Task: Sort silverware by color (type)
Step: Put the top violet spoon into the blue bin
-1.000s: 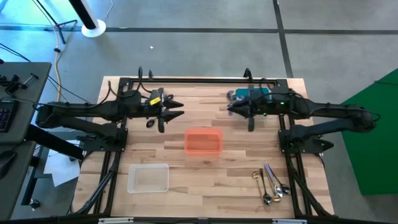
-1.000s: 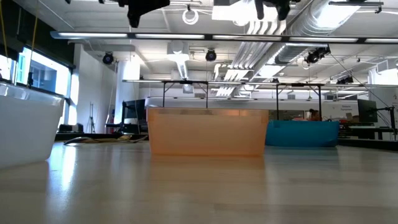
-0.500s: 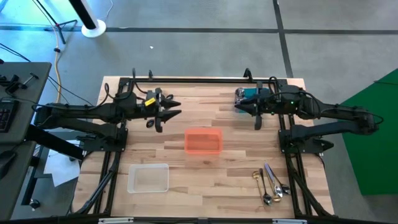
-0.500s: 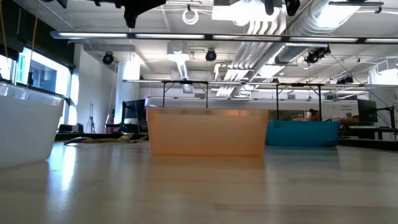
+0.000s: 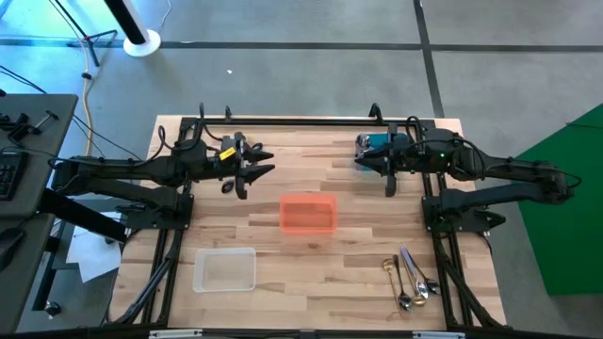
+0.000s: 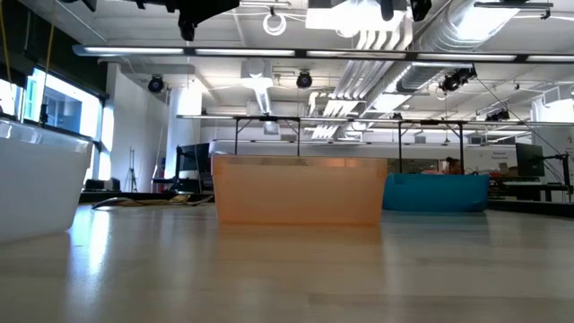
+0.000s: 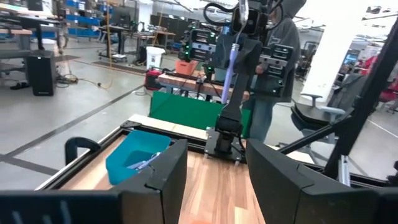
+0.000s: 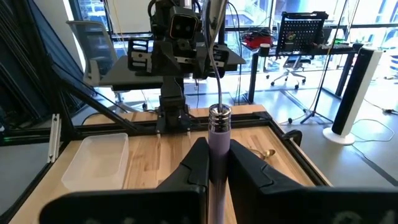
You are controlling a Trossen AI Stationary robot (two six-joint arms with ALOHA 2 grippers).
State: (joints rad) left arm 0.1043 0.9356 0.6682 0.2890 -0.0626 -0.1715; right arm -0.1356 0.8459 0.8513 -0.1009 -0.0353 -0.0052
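Pale wooden planks made up the worktop (image 5: 358, 235), framed by dark rails. No readable writing showed on anything. The silverware (image 5: 409, 279) lay in a small cluster near the right front corner: thin metal pieces side by side, some shiny silver and one gold, long axes running roughly front to back with the bowls toward the front edge. A translucent orange bin (image 5: 308, 214), rectangular with soft corners, sat at mid-table; a clear bin (image 5: 224, 269) stood nearer the front left, and a blue bin (image 5: 374, 142) at the back right held something thin and purplish. The left gripper (image 5: 256, 166) hung above the back left of the worktop, jaws spread apart with nothing between them. The right gripper (image 5: 363, 160) hovered by the blue bin, jaws clenched on a pale purple handle (image 8: 218, 152) with a metal cap.
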